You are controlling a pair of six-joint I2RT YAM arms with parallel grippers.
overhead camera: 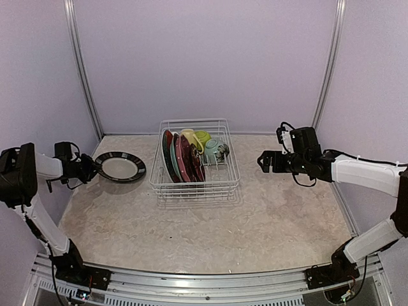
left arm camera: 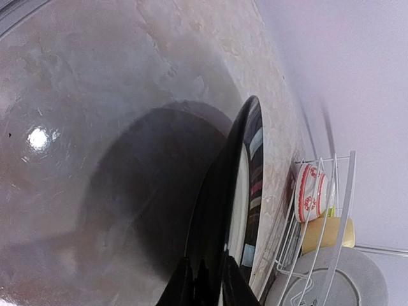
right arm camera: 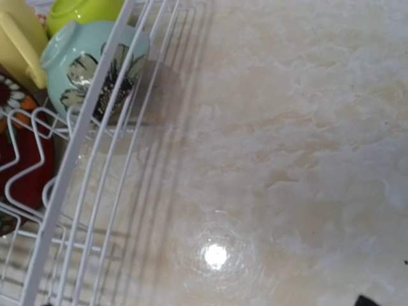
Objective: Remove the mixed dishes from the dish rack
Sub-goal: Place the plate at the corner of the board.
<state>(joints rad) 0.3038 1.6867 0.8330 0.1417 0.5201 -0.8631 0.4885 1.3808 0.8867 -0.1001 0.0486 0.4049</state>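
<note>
The white wire dish rack [overhead camera: 191,191] stands mid-table. It holds upright plates, a teal-edged one [overhead camera: 169,156] and a dark red one [overhead camera: 185,159], with a pale yellow mug [overhead camera: 189,136], a lime green bowl [overhead camera: 202,136] and a pale green bowl [overhead camera: 213,150] behind them. My left gripper [overhead camera: 94,167] is shut on the rim of a dark-rimmed, cream-centred plate [overhead camera: 121,167], held low over the table left of the rack. The left wrist view shows the fingers [left arm camera: 185,284] straddling that rim [left arm camera: 245,178]. My right gripper [overhead camera: 262,161] hovers right of the rack, open and empty.
The right wrist view shows the rack's wires [right arm camera: 95,115], the pale green bowl [right arm camera: 83,60], the mug [right arm camera: 19,44] and bare marbled table [right arm camera: 287,159]. The left wrist view shows the rack [left arm camera: 338,191] with a red-patterned white bowl [left arm camera: 312,191]. Lilac walls close in the table.
</note>
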